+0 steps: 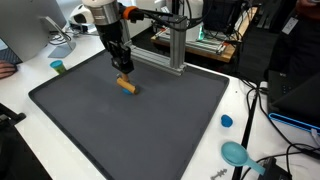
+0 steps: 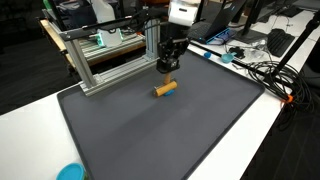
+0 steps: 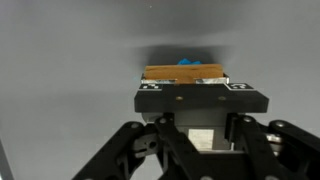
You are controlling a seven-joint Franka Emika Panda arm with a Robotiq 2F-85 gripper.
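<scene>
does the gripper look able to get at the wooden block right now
Yes: the gripper already holds the wooden block between its jaws.

Looks across a dark mat [image 2: 150, 130] lying on a white table [image 2: 270, 130]. Shows the gripper [image 2: 167, 68] pointing straight down over the mat's far half, hung from a white arm [image 2: 183, 12]. Finds a block [image 2: 165, 88], orange-brown and held between the fingers, above the mat. Puts a metal frame [image 2: 100, 55] along the mat's far edge, just beside the gripper. Catches a teal thing [image 2: 70, 172] at the picture's near edge, off the mat, well apart from the block. Takes in cables [image 2: 270, 72] on the table past the mat's far corner
</scene>
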